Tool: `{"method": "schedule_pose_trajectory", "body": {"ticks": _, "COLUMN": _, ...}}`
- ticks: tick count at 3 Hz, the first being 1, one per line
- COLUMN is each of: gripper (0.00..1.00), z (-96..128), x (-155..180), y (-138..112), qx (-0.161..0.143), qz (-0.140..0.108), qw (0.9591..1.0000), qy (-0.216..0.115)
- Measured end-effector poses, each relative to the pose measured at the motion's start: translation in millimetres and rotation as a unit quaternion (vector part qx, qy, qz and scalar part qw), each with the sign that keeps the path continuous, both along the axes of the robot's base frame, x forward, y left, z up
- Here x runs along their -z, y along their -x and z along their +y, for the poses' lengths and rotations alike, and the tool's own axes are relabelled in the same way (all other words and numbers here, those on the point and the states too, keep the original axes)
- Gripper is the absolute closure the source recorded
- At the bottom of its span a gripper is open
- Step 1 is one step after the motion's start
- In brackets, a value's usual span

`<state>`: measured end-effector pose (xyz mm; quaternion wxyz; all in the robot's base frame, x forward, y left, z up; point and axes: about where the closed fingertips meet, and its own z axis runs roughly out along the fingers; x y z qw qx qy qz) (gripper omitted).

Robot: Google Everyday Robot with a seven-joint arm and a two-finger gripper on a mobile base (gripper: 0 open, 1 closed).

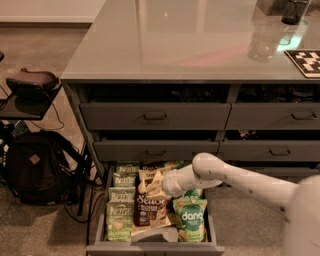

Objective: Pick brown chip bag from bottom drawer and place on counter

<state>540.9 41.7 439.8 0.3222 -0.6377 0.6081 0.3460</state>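
Note:
The bottom drawer (150, 248) is pulled open at the foot of the cabinet and is packed with snack bags. A brown chip bag (147, 210) with a cream top and white lettering stands tilted in the drawer's middle. My gripper (159, 184) reaches in from the right at the end of the white arm (235, 176) and sits right at the bag's crumpled top edge. Another brown bag (150, 172) lies behind it. The glossy grey-green counter (175, 45) spans the top of the cabinet.
Pale green bags (119, 210) fill the drawer's left column and a green dang bag (191, 220) lies to the right. A black backpack (35, 167) and a dark stand (30, 85) are left of the cabinet. A checkered board (306, 61) and a dark cup (294, 11) sit on the counter's right.

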Motion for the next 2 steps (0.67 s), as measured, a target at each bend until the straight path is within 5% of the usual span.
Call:
{"method": "schedule_pose_trajectory", "body": {"ticks": 1, "gripper": 1.0, "z": -4.6, "x": -86.5, "y": 19.2, "qx": 0.023, "qz": -0.088, "qw": 0.9958, "qy": 0.003}}
{"method": "schedule_pose_trajectory", "body": {"ticks": 2, "gripper": 1.0, "z": 2.5, "x": -167.6, "y": 59.1, "qx": 0.051, "qz": -0.149, "qw": 0.9875, "qy": 0.007}}
